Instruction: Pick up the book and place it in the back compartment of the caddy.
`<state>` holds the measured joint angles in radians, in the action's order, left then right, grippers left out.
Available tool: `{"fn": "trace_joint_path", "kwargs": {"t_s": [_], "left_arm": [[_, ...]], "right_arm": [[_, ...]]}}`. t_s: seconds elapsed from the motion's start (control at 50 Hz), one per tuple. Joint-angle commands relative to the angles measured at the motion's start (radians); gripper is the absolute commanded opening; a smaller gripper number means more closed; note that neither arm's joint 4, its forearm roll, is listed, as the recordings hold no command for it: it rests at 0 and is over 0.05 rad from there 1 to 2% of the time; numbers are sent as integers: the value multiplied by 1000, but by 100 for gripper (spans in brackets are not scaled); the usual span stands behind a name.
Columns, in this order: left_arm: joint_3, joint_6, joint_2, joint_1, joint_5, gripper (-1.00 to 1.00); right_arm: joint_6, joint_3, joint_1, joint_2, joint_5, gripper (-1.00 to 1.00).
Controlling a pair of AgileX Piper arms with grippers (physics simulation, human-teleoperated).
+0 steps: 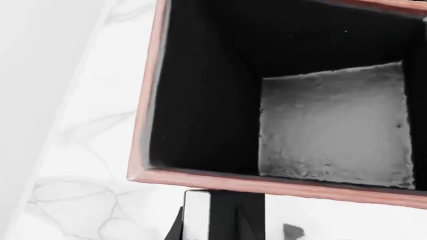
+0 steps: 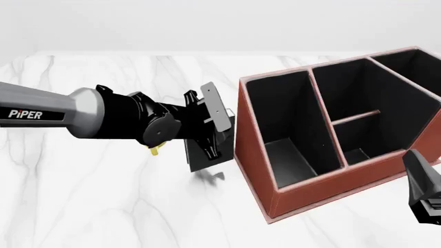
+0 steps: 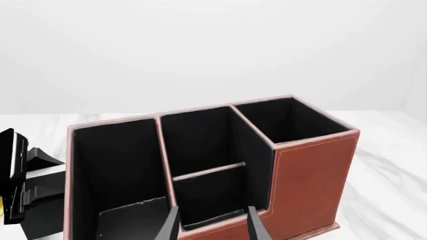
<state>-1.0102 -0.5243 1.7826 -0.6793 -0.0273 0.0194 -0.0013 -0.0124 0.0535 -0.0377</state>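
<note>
Left wrist view: the book [image 1: 223,215] sits between the jaws, clamped, just short of the caddy [image 1: 200,177] rim — lift higher before crossing.

Front view: the left gripper [image 2: 206,132] hangs level beside the caddy's left wall, book off the tabletop [image 2: 103,196]; the back compartment [image 2: 348,106] lies beyond the cross-bar.

Right wrist view: the right gripper [image 3: 212,222] — jaws apart — idles before the caddy.

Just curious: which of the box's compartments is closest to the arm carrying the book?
The long narrow cell on the caddy's left side, right beside the left gripper.
</note>
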Motion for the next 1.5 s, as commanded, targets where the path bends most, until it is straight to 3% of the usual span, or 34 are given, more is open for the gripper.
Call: {"fn": "trace_joint_path", "kwargs": {"t_s": [0.02, 0.18, 0.3, 0.32, 0.56, 0.8, 1.02, 1.16, 1.24, 1.32, 1.5], "left_arm": [[21, 38, 17, -23, 22, -100], [41, 56, -9, -35, 31, -100], [32, 61, -46, 6, 87, -100], [-64, 81, -217, -45, 341, -100], [-182, 41, -297, -23, 460, -100], [-346, 55, -345, -45, 552, -100], [-588, 29, -329, -85, 683, -100], [-813, -4, -298, -111, 771, -100], [-911, 26, -284, -152, 818, -100], [-987, 68, -263, -212, 827, -100], [-930, 127, -201, -312, 666, -100]], "right_arm": [[-1, 0, 1, -2, 1, 100], [-1, 0, 1, -4, 3, 100], [-2, 0, 0, -11, 10, 100], [-3, 0, 3, -6, 5, 100], [-4, 0, 4, -8, 7, 100], [-6, 0, 6, -9, 7, 100], [-9, 0, 6, -5, 3, 100], [-8, 0, 5, -3, 1, 100], [-9, 0, 4, -7, 4, 100], [-10, 0, 2, -9, 5, 100], [-12, 0, 3, -9, 6, 100]]}}
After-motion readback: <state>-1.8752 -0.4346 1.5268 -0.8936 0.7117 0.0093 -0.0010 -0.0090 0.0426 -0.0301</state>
